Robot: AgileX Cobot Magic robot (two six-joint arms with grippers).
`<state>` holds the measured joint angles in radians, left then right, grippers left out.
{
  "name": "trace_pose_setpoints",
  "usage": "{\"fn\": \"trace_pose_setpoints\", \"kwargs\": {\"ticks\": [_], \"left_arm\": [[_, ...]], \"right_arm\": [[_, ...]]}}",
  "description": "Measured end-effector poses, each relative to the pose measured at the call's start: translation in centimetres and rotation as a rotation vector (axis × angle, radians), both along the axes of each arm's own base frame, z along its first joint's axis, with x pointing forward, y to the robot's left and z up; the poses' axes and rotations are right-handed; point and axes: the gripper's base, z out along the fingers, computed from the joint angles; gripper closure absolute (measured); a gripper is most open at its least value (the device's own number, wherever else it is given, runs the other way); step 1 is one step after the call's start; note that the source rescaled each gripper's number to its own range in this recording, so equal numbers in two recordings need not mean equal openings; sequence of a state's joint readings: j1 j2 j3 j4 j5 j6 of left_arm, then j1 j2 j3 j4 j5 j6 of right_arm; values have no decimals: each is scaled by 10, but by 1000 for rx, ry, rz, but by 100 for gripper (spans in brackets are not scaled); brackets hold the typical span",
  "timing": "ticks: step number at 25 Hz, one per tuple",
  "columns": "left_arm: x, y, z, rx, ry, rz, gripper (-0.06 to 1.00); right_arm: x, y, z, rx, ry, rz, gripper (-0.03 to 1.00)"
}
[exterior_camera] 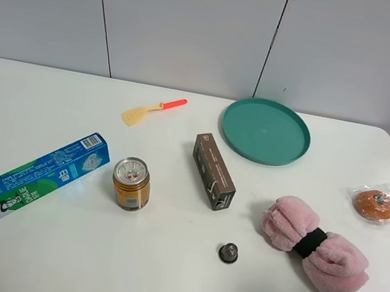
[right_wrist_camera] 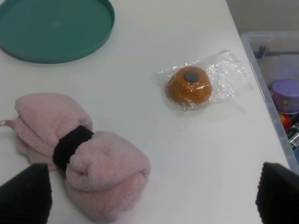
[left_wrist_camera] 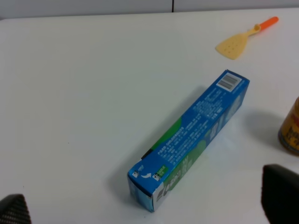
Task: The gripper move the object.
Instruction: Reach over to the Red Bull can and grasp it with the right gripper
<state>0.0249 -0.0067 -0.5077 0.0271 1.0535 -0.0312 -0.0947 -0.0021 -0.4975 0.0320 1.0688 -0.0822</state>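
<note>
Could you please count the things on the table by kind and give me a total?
Boxes: 2 (blue box, brown box)
Can: 1
Plate: 1
Spatula: 1
Capsule: 1
Pink cloth: 1
Wrapped bun: 1
Total: 8

- We see a white desk [exterior_camera: 157, 275], evenly lit.
- Behind it we find a pale grey panelled wall [exterior_camera: 186, 23] with thin dark seams [exterior_camera: 103, 13].
- Beside its right edge we spot a clear plastic bin [right_wrist_camera: 275, 38].
</note>
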Motion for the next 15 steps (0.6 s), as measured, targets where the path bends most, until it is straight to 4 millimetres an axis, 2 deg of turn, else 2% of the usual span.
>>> {"fn": "trace_pose_setpoints", "kwargs": {"ticks": [1, 15], "left_arm": [[0, 0, 0, 0, 0, 0, -6], [0, 0, 0, 0, 0, 0, -6]], "right_arm": [[0, 0, 0, 0, 0, 0, 33], [0, 0, 0, 0, 0, 0, 33]]}}
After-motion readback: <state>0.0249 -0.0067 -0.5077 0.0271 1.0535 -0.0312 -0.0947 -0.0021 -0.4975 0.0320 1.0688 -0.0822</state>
